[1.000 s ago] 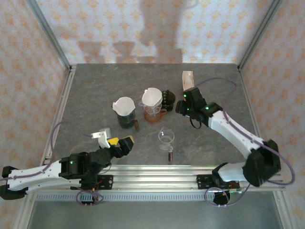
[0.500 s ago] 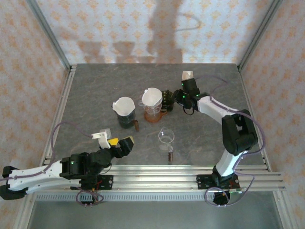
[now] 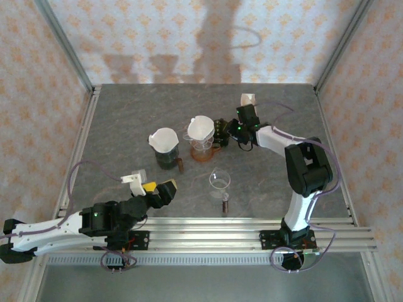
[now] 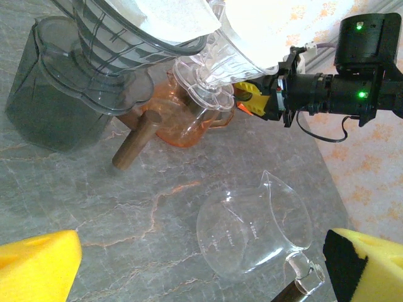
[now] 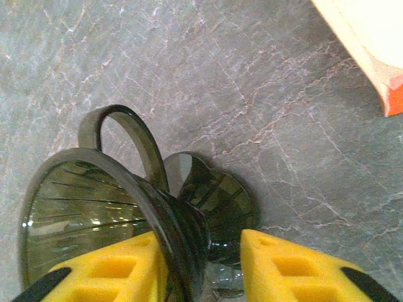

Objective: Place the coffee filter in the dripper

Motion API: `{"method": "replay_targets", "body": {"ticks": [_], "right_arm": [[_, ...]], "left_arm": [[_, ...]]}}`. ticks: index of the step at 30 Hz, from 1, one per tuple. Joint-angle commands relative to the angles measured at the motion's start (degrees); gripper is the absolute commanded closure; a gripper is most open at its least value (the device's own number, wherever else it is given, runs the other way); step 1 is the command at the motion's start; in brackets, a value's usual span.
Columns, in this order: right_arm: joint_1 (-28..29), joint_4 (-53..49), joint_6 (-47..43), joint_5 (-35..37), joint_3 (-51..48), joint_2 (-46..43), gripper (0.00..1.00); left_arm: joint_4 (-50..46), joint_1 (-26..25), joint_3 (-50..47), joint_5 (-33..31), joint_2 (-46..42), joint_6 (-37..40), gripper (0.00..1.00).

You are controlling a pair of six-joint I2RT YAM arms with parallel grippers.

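Dripper (image 5: 126,207) first: the dark one lies tipped on its side, just to the right of the orange jug (image 3: 203,150) and touching or nearly touching it. A second ago the right gripper (image 5: 204,264) hung further right of that jug with its pads wider apart. It has since swung in, and the pads have narrowed around the dripper's cone wall at the rim, one inside the cone and one outside. Whether they are biting yet I cannot tell.

My reading is that the dripper is being taken first, to be stood upright, so the paper step has not begun. White paper filters sit in the clear cone on top of the orange jug (image 3: 201,126) and in the cone on the dark jug (image 3: 164,138) to its left. Neither gripper holds one. A pale pack (image 3: 249,100) behind and right of the orange jug may hold spares.

The left gripper (image 3: 160,189) rests well in front of the orange jug, pads wide apart and empty. A clear glass jug (image 3: 219,179) with a brown handle stands in front too. The crowding beside the orange jug is the main risk, since lifting the dripper could knock it.
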Motion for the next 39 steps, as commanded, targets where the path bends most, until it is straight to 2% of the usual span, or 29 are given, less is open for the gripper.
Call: {"method": "replay_targets", "body": {"ticks": [1, 8, 12, 15, 18, 26, 32, 36, 39], "right_arm": [[-0.08, 0.60, -0.11, 0.74, 1.78, 0.78, 0.75], [-0.13, 1.18, 0.60, 0.84, 2.54, 1.20, 0.89], [-0.13, 0.26, 1.20, 3.49, 3.09, 0.65, 0.96], [-0.12, -0.39, 1.33, 5.19, 2.95, -0.52, 1.00], [-0.20, -1.18, 0.90, 7.00, 1.93, -2.75, 1.00], [-0.68, -4.82, -0.43, 12.18, -4.53, -13.76, 1.00], [-0.68, -10.17, -1.34, 12.92, -10.71, -25.17, 1.00], [-0.75, -14.54, -2.62, 11.12, -14.15, -33.48, 1.00], [-0.61, -18.72, -4.66, 6.41, -15.24, -39.55, 1.00]], "left_arm": [[0.38, -0.40, -0.66, -3.20, -0.07, -1.24, 0.00], [0.29, -0.40, -0.86, -3.23, 0.02, -1.60, 0.00], [0.70, -0.39, -1.06, -3.09, 0.17, -1.85, 0.00], [0.67, -0.40, -0.97, -2.90, 0.28, -1.79, 0.00], [0.54, -0.44, -0.88, -2.84, 0.33, -1.69, 0.00], [0.19, -0.40, -0.66, -2.59, 0.05, -1.69, 0.00], [-0.17, -0.39, -0.44, -2.38, -0.15, -1.95, 0.00], [0.00, -0.39, -0.45, -2.07, -0.32, -1.82, 0.00], [-0.15, -0.31, -0.48, -2.01, -0.76, -1.70, 0.00]]}}
